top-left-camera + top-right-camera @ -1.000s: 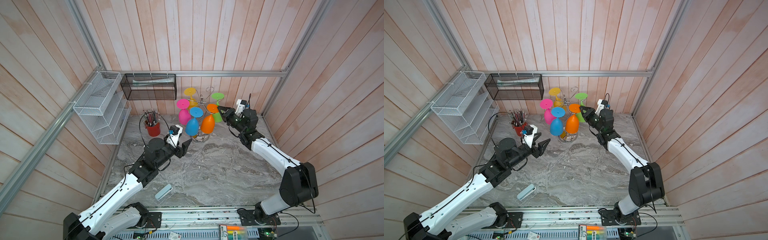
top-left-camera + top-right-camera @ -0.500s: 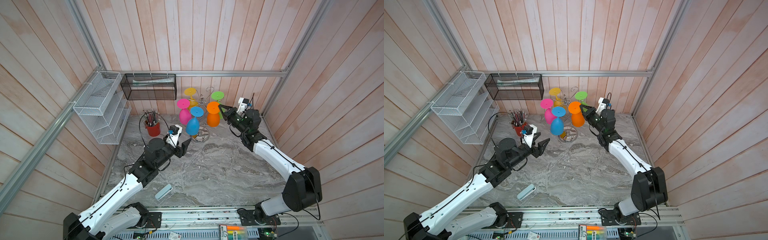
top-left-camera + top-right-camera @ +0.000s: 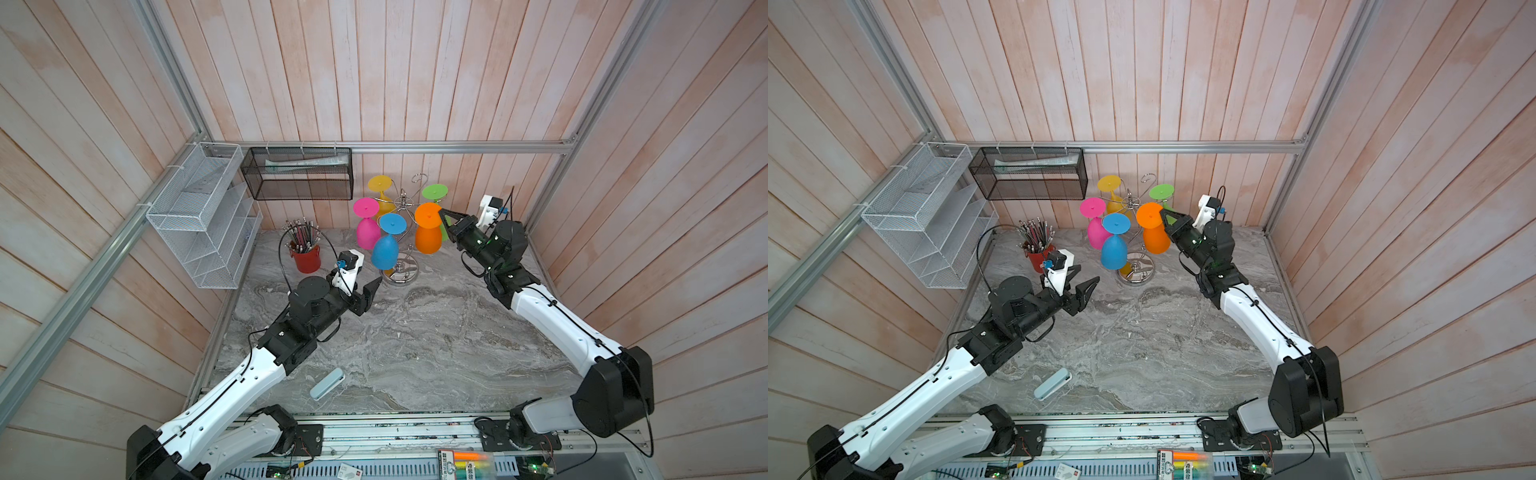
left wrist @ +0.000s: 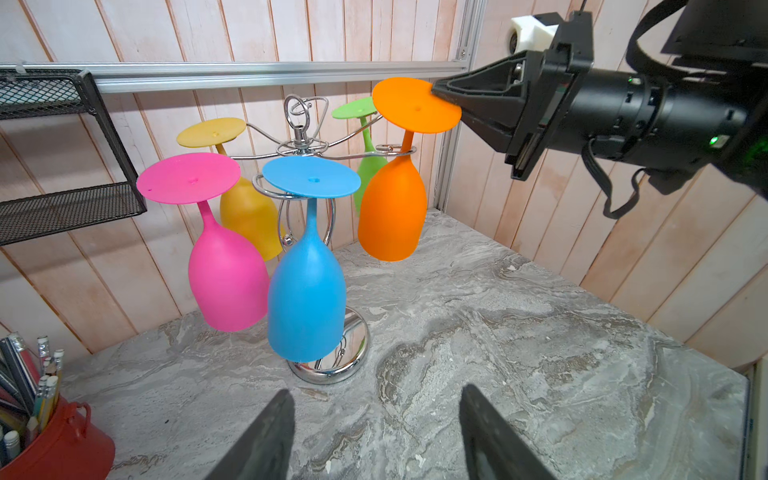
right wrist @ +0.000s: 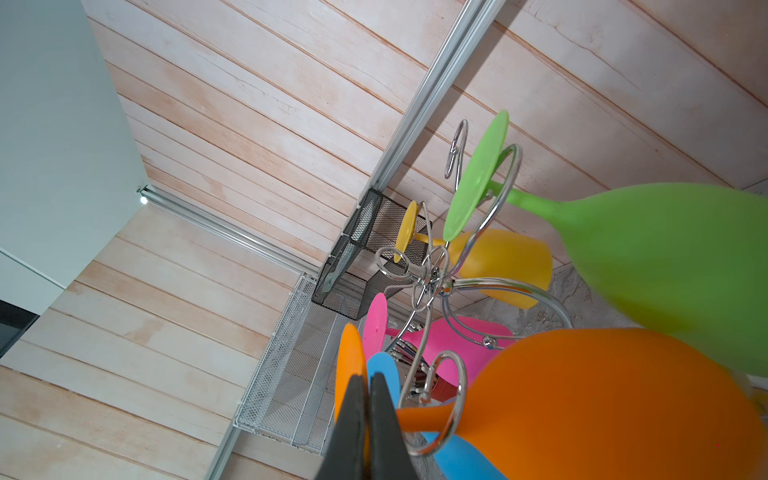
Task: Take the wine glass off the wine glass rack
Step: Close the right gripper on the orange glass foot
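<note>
The chrome wine glass rack [image 3: 401, 268] [image 3: 1136, 272] [image 4: 328, 370] [image 5: 428, 278] stands at the back of the marble table. Hanging upside down on it are pink, blue, yellow and green glasses and the orange wine glass [image 3: 428, 239] [image 3: 1156, 239] [image 4: 392, 212] [image 5: 602, 407]. My right gripper [image 3: 441, 211] [image 3: 1163, 212] [image 4: 436, 89] [image 5: 368, 376] is shut on the rim of the orange glass's foot. The foot is raised above its hook arm, and the stem still passes through the hook's curl. My left gripper [image 3: 365, 286] [image 3: 1086, 278] [image 4: 376, 392] hovers open in front of the rack's base, holding nothing.
A red cup of pencils [image 3: 306, 257] stands left of the rack. A white wire shelf [image 3: 199, 224] and a black mesh basket [image 3: 297, 174] hang on the walls at the back left. A light blue case [image 3: 327, 383] lies near the table's front edge.
My right gripper has shut on the orange glass's foot. The glass has swung from a tilt to hang upright, slightly to the right and higher. The left arm has not moved.
</note>
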Robot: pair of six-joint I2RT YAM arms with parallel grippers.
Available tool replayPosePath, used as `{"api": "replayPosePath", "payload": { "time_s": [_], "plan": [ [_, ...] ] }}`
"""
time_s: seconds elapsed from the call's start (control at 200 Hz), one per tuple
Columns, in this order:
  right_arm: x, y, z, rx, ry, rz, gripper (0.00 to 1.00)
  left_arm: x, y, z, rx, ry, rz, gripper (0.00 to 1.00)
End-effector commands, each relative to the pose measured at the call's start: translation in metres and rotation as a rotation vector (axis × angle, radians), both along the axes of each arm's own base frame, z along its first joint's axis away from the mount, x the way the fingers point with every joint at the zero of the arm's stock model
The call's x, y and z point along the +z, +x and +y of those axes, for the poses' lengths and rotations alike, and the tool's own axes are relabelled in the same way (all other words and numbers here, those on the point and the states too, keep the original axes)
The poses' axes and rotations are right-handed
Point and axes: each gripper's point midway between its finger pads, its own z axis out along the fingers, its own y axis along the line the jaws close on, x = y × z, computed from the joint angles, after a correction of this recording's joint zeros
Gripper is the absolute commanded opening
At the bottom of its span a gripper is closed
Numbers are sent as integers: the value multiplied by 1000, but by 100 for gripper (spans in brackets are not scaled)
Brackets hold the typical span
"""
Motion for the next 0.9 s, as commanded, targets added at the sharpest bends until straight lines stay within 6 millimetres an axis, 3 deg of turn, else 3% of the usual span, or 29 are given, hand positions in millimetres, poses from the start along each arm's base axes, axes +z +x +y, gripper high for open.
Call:
{"api": "replayPosePath", "payload": {
  "time_s": [0.0, 0.465, 0.895],
  "plan": [
    [5, -9, -3, -14, -12, -18, 0, 2, -2, 3, 10, -5, -16, 65],
    [-2, -13, 12, 10, -34, -4, 0, 0, -2, 2, 9, -6, -12, 65],
    [-7, 9, 33, 28, -52, 10, 0, -2, -1, 1, 9, 0, -8, 65]
  ]
}}
